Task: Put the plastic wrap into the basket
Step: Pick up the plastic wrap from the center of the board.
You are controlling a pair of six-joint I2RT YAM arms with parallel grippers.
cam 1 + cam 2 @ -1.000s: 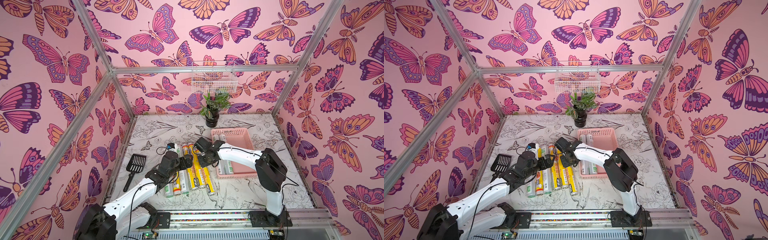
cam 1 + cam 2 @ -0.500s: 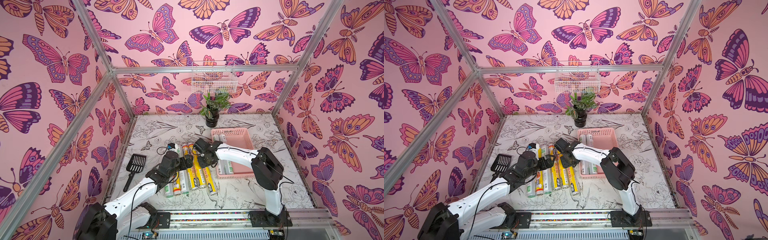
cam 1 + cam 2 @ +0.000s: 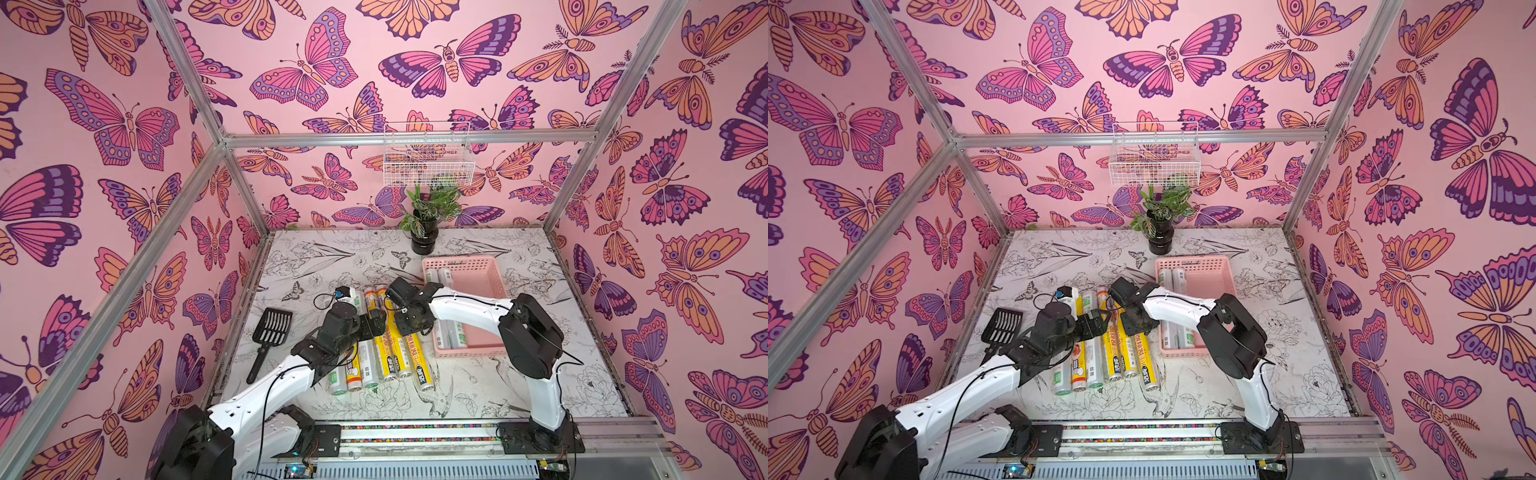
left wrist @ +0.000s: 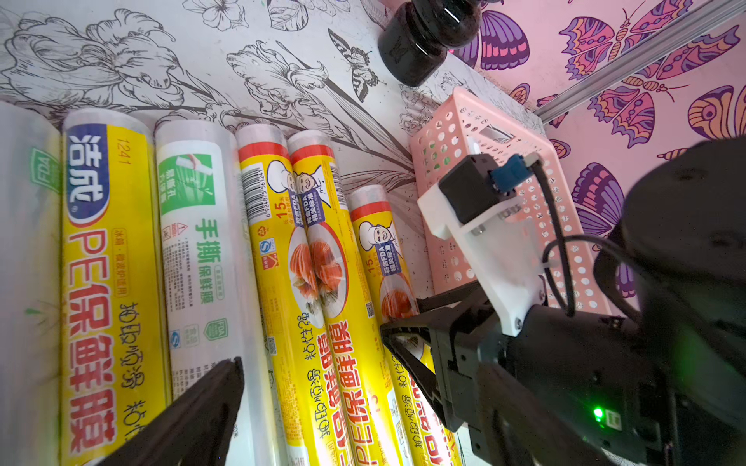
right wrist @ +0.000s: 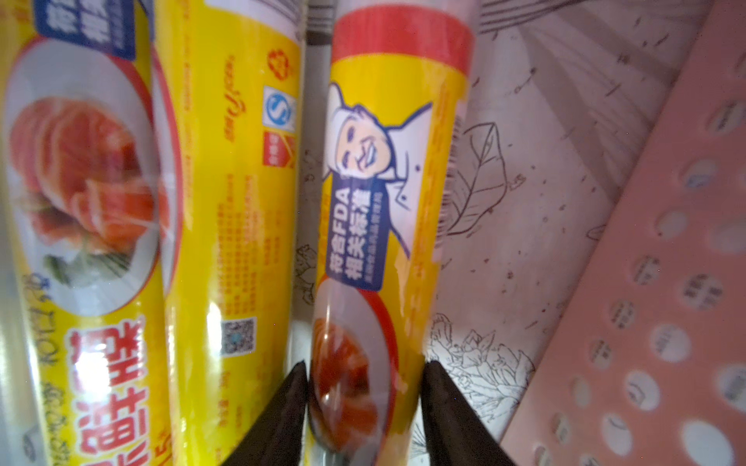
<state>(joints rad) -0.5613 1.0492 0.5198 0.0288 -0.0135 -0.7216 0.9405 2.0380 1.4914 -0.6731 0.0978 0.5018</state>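
Note:
Several rolls of plastic wrap [image 3: 374, 353] lie side by side on the table, yellow-labelled and silvery-clear. My right gripper [image 5: 365, 403] is shut on the rightmost yellow roll [image 5: 387, 161], a black finger pressed to each side; in a top view this roll [image 3: 417, 361] lies nearest the basket. The pink basket [image 3: 494, 282] stands just right of the row and holds two silvery rolls [image 3: 453, 336]. My left gripper [image 3: 376, 324] hovers open over the middle rolls, touching none. One of its fingers [image 4: 193, 411] shows above a clear roll.
A black slotted scoop [image 3: 272, 332] lies left of the rolls. A potted plant [image 3: 424, 237] stands behind the basket, and a white wire basket [image 3: 428, 158] hangs on the back wall. The two grippers are close together over the row.
The right arm has edged slightly left over the rightmost yellow roll. The left arm has stayed where it was.

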